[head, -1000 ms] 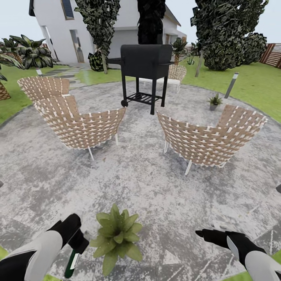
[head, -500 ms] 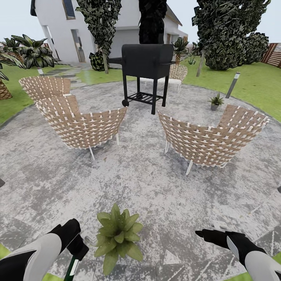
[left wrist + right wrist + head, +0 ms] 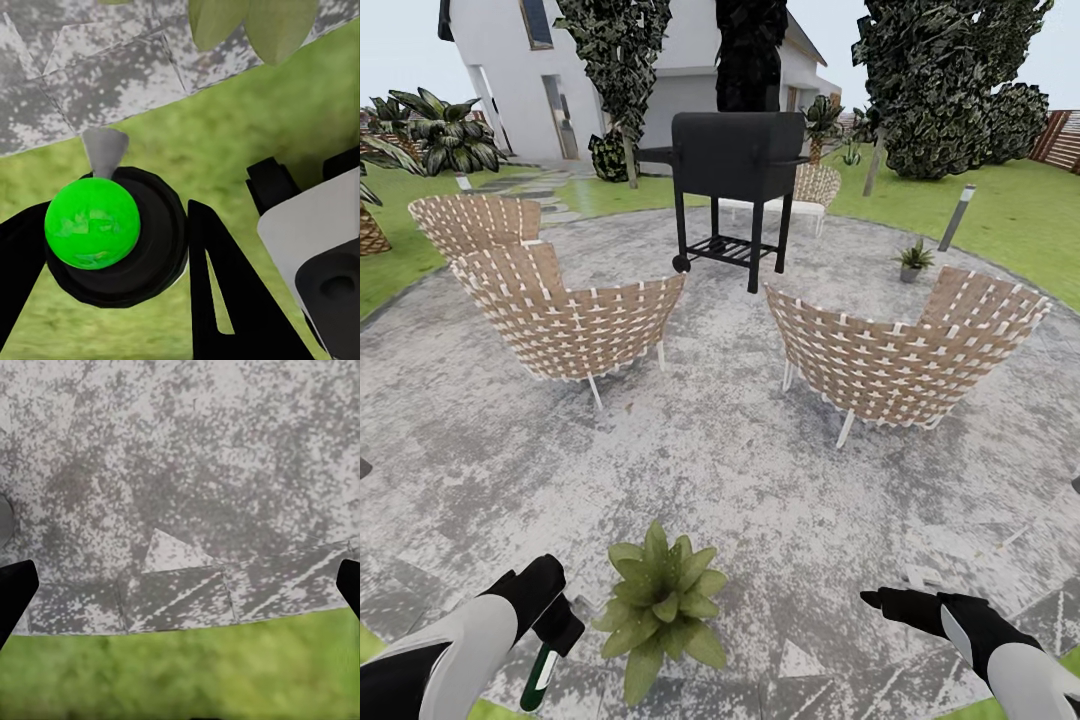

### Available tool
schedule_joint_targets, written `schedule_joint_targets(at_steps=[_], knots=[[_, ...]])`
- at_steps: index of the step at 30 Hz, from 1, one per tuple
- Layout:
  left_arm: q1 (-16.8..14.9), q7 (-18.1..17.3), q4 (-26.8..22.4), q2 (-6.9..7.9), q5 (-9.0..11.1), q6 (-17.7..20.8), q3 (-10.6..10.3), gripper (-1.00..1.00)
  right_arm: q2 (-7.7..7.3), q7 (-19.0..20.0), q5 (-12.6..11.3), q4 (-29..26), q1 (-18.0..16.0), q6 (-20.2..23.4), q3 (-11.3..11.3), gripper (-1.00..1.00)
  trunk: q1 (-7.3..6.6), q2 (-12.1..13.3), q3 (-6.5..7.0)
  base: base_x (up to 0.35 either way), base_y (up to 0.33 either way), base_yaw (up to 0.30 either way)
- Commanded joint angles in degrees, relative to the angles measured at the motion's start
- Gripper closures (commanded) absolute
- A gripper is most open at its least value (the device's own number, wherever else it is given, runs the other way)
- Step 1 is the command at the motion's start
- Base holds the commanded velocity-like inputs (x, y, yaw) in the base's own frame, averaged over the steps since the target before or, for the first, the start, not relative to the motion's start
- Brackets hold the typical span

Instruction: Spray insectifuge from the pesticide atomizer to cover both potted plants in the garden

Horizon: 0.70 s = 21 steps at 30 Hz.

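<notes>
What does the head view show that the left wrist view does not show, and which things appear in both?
Head view alone: the far potted plant, the black grill, the wicker chairs, the house and the right gripper, which holds nothing. Left wrist view alone: a bright green dot on the round dark end of the pesticide atomizer. Both: the left gripper shut on the atomizer, leaves of the near potted plant, the grey patio and grass.

Mottled grey paved patio meets green lawn; black tool fingertips spread wide.
</notes>
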Motion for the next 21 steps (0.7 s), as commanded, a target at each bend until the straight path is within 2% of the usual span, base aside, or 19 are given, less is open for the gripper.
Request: schedule_joint_targets(at_steps=[1,10,21], knots=[[-0.01,-0.36,-0.12,0.01,-0.60,0.24,0.46,1.00,0.03,0.37,0.51,-0.11,-0.02,0.32,-0.49,-1.00,0.22,-0.44,-0.23,0.000,0.000,0.000],[-0.01,-0.28,-0.74,-0.01,-0.60,0.30,0.46,1.00,0.03,0.32,0.51,-0.10,-0.02,0.29,-0.49,-1.00,2.20,-4.05,-2.03,0.000,0.000,0.034],[-0.01,-0.28,-1.85,-0.02,-0.60,0.29,0.55,1.00,0.03,0.33,0.51,-0.04,-0.02,0.25,-0.49,-1.00,2.20,-4.05,-2.68,0.000,0.000,0.169]])
